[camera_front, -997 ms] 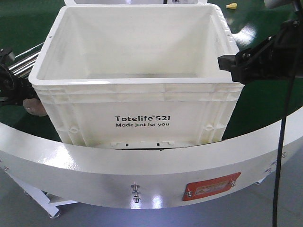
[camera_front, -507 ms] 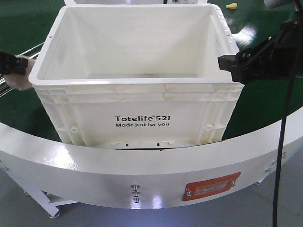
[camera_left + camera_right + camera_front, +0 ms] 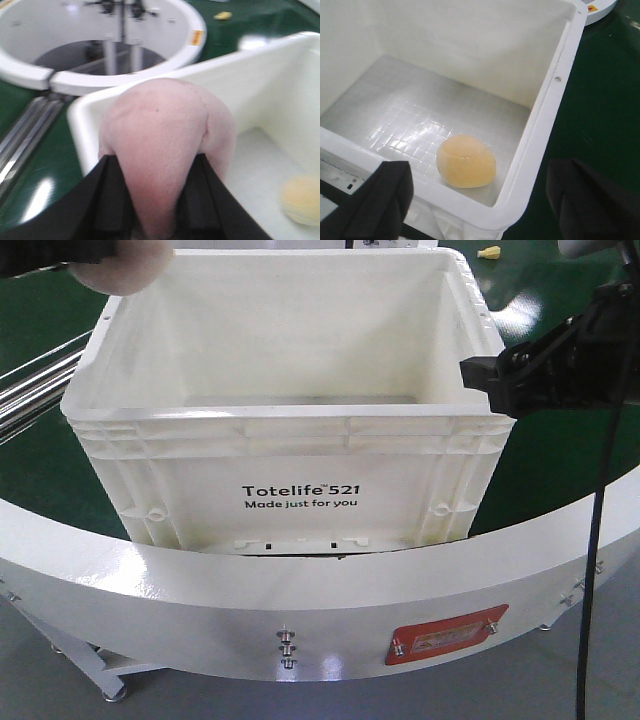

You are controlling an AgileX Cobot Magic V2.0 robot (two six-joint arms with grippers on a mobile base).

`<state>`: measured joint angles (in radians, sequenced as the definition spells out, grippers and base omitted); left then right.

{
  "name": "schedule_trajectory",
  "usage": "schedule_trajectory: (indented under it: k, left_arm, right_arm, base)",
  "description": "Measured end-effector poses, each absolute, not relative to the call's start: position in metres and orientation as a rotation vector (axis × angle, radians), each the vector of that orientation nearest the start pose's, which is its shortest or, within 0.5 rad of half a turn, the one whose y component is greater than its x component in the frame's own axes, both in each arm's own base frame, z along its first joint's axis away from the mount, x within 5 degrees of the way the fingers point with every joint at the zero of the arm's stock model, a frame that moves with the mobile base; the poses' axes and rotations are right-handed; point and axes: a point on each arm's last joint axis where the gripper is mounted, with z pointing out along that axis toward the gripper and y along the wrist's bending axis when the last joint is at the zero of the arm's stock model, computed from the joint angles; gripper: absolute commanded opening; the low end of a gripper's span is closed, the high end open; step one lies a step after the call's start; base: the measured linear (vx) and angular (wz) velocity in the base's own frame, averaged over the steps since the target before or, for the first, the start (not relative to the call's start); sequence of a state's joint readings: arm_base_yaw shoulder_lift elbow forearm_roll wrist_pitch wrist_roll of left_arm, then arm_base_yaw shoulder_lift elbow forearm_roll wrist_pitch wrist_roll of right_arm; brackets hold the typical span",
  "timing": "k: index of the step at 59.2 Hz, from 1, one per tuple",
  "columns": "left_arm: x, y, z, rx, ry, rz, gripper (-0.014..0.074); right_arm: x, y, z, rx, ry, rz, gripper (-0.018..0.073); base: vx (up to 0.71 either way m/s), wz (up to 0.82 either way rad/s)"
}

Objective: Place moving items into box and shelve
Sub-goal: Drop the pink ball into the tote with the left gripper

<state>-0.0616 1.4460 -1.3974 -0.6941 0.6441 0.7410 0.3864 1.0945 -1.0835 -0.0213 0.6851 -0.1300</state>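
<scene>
In the box, only in wrist views: yellow-orange lump.

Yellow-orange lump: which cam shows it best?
Right wrist view. There the yellow-orange lump lies whole and sharp on the floor of the box, close to a corner. The left wrist view catches it only as a blur at the lower right edge. The front view hides it behind the box's near wall.

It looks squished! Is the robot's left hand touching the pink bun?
Touching. The left wrist view shows the left hand with fingers pressed against both sides of the pink bun.
</scene>
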Motion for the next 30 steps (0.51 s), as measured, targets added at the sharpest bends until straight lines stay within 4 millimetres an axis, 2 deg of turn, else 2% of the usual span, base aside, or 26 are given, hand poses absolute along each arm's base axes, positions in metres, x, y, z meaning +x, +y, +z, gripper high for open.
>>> schedule_trajectory:
  k: [7, 13, 23, 30]
  left_arm:
    - [0.333, -0.086, 0.386, 0.539, 1.986, -0.404, 0.0343]
    - [0.343, -0.103, 0.370, 0.574, 2.004, -0.422, 0.0468]
    - [0.351, -0.112, 0.356, 0.589, 2.033, -0.432, 0.0680]
    - [0.352, -0.112, 0.356, 0.585, 2.029, -0.429, 0.0710]
  right_arm:
    - [0.211, 0.085, 0.381, -0.567, 2.107, 0.122, 0.0585]
    - [0.211, 0.085, 0.381, -0.567, 2.107, 0.122, 0.0585]
    - [0.211, 0.085, 0.381, -0.567, 2.107, 0.122, 0.0585]
    - [0.211, 0.085, 0.381, -0.567, 2.107, 0.122, 0.0585]
  base:
    - [0.00, 0.00]
    - [0.00, 0.00]
    - [0.00, 0.00]
    - [0.00, 0.00]
